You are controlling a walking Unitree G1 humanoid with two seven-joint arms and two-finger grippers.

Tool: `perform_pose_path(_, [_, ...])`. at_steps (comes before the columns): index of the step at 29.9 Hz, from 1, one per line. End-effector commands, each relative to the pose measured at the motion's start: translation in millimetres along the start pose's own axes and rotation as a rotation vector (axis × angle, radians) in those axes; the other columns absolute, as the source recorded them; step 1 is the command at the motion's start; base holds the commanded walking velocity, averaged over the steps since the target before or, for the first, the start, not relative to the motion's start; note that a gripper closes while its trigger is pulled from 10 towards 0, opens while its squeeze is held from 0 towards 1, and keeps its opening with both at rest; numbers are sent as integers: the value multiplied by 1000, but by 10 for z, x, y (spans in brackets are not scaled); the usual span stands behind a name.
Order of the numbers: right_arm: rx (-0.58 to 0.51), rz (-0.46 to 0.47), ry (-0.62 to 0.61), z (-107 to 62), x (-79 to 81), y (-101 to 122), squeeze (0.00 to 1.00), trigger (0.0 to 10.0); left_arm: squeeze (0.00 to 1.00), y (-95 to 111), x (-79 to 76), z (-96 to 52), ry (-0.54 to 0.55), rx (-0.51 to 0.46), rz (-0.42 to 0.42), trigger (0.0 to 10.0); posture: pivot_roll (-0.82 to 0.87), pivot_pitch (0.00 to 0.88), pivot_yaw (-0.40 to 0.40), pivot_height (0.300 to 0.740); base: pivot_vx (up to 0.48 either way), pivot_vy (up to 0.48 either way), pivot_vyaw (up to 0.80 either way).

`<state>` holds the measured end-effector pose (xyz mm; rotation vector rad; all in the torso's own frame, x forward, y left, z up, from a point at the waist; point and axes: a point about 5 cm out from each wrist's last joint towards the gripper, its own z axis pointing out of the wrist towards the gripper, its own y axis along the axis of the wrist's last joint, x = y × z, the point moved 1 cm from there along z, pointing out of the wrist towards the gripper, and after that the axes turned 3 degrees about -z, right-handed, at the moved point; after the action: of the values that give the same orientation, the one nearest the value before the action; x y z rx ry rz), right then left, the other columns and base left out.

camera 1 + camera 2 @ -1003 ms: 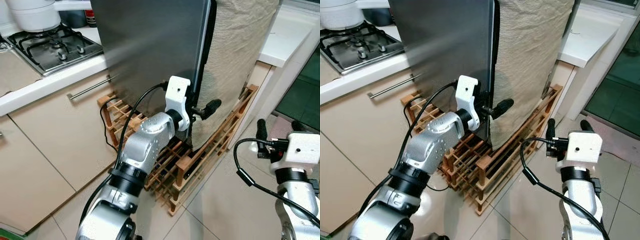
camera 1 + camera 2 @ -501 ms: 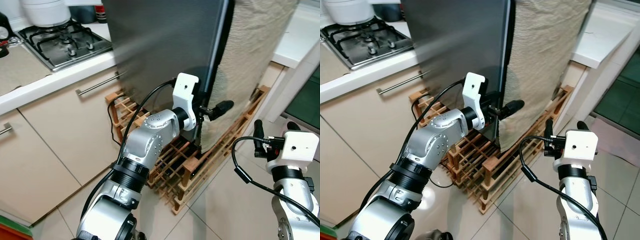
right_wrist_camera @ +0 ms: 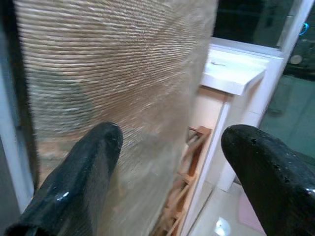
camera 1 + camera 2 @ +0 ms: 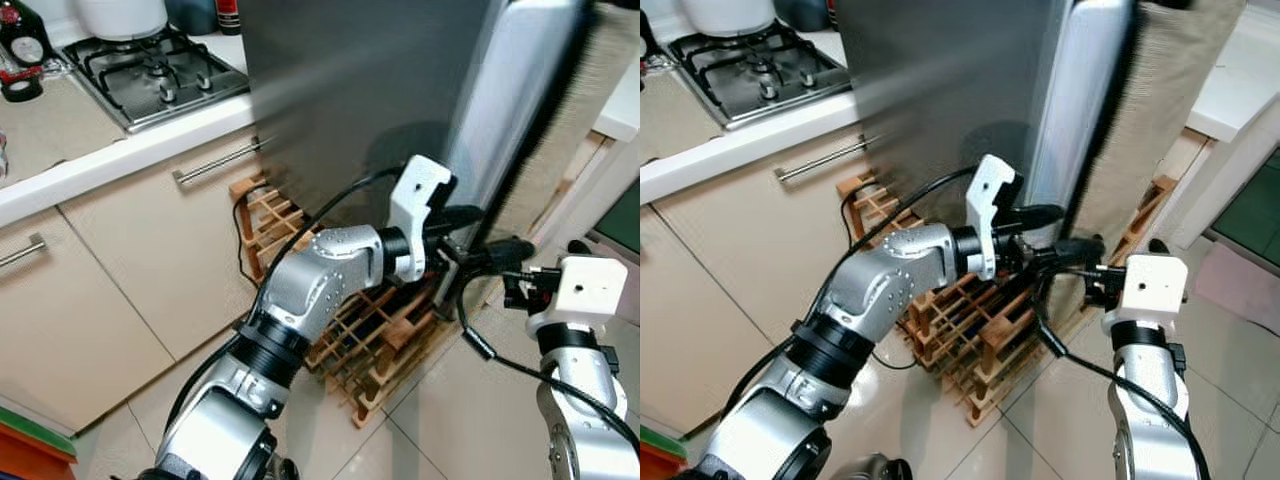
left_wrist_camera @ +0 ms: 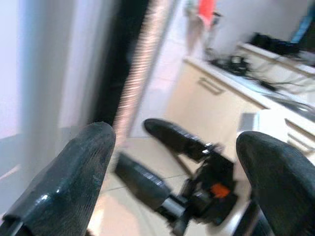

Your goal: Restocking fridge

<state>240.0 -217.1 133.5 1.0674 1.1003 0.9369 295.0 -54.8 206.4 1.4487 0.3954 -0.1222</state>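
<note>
1. You have no readable text, brand, number or sign in any view; the steel fridge door [image 4: 350,90] carries no lettering you could make out.
2. The dark bottle [image 4: 20,40] at the back of the counter [image 4: 60,175] bears a pale label; its print is too small and blurred for you to read.
3. The red-capped bottle [image 4: 229,14] beside the hob [image 4: 160,75] shows a label too; nothing on it is legible.
</note>
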Motion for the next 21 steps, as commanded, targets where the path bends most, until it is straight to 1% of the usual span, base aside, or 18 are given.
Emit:
perform_pose_path(1, [-2,2,6,0,2,-6,0,10000,0,214,-372,334,-162,-67,-1,10000,-237,0,32,732,0,0,0])
perform_pose_path(4, [14,-2,21,-29,10,-37,0,10000,0,209,-373,338,-165,-65,-2,10000,-239,0,32,732,0,0,0])
perform_pose_path(6, [74,-24,58,-115,21,-157,0,10000,0,202,-371,338,-168,-63,-11,10000,-242,0,31,732,0,0,0])
perform_pose_path(7, [74,-24,58,-115,21,-157,0,10000,0,202,-371,338,-168,-63,-11,10000,-242,0,31,732,0,0,0])
perform_pose_path(10, [185,-133,67,-294,-98,-445,0,10000,0,192,-371,344,-167,-63,-19,10000,-249,0,29,732,0,0,0])
perform_pose_path(11, [287,-158,63,-401,-179,-654,0,10000,0,193,-375,347,-170,-63,-22,10000,-248,0,31,732,0,0,0])
perform_pose_path(12, [519,-189,84,-683,-310,-1095,0,10000,0,190,-381,349,-176,-65,-27,10000,-253,0,35,732,0,0,0])
perform_pose_path(13, [519,-189,84,-683,-310,-1095,0,10000,0,190,-381,349,-176,-65,-27,10000,-253,0,35,732,0,0,0])
perform_pose_path(14, [689,-153,108,-886,-367,-1373,0,10000,0,188,-374,354,-171,-65,-24,10000,-252,0,37,732,0,0,0])
perform_pose_path(15, [689,-153,108,-886,-367,-1373,0,10000,0,188,-374,354,-171,-65,-24,10000,-252,0,37,732,0,0,0])
perform_pose_path(16, [741,-126,101,-932,-379,-1496,0,10000,0,192,-356,346,-165,-67,-21,10000,-249,0,40,732,0,0,0])
perform_pose_path(17, [741,-126,101,-932,-379,-1496,0,10000,0,192,-356,346,-165,-67,-21,10000,-249,0,40,732,0,0,0])
perform_pose_path(18, [750,-95,122,-908,-343,-1516,0,10000,0,199,-333,332,-155,-69,-15,10000,-247,0,43,732,0,0,0])
perform_pose_path(19, [733,-10,218,-777,-166,-1499,0,10000,0,212,-256,284,-122,-76,-5,10000,-249,0,45,732,0,0,0])
perform_pose_path(20, [721,27,284,-692,-27,-1498,0,10000,0,221,-202,248,-97,-80,-1,10000,-248,0,44,732,0,0,0])
perform_pose_path(21, [721,27,284,-692,-27,-1498,0,10000,0,221,-202,248,-97,-80,-1,10000,-248,0,44,732,0,0,0])
